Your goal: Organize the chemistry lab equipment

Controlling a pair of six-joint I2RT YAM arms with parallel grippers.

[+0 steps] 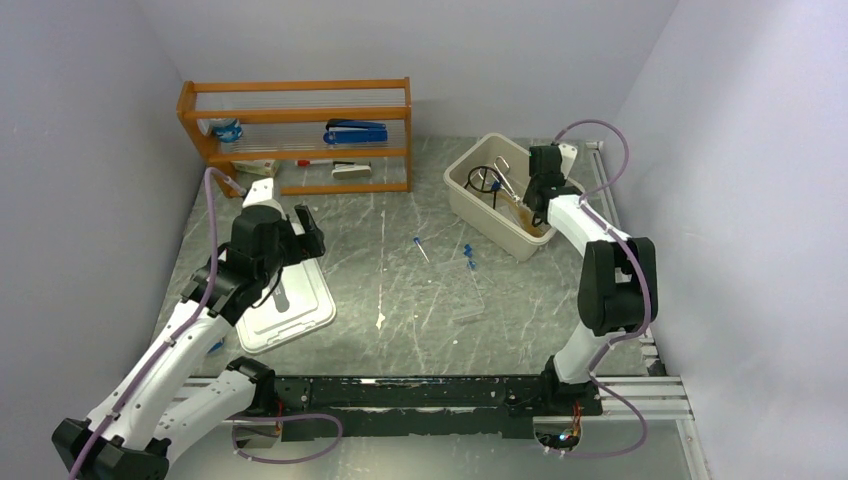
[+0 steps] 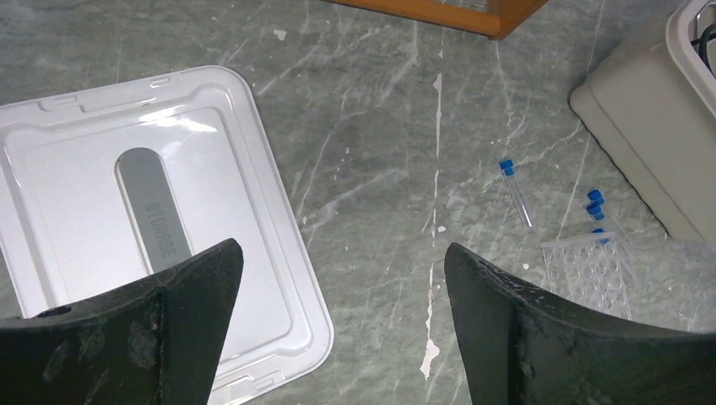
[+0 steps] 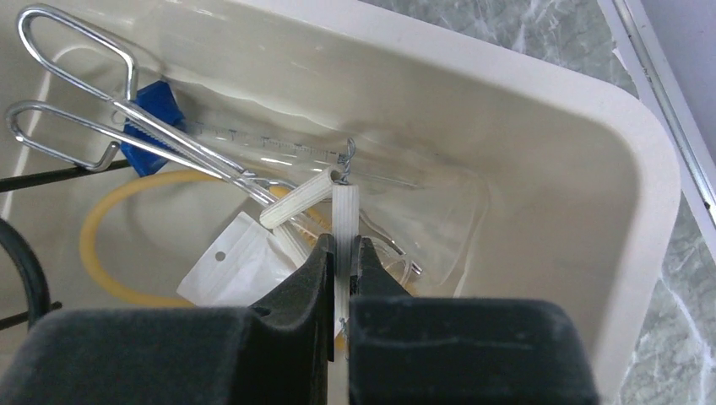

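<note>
Cream plastic forms the bin (image 3: pixel 591 126) at the far right of the table (image 1: pixel 400 300), and the right gripper (image 3: pixel 341 261) reaches down into it. Its fingers are pinched narrow on one white tube of the triangle (image 3: pixel 344 211), which stands upright between them; a second white tube leans off to its left. Beside it in the bin, the metal tongs (image 3: pixel 127 108) lie slantwise from the upper left, a loop of amber tubing (image 3: pixel 87 245) curls beneath them, and a white paper packet (image 3: pixel 228 270) rests just left of the fingers. The black wire ring (image 3: pixel 34 283) shows at the left edge.

Over on the left, the left gripper (image 2: pixel 342 321) hangs above the bare table with its fingers spread wide, holding nothing. A white lid (image 2: pixel 127 219) lies flat just to its left. To its right a blue-capped tube (image 2: pixel 515 190) lies alone, with the clear rack (image 2: pixel 591 274) close by, near the bin. The orange shelf (image 1: pixel 300 130) stands at the back.
</note>
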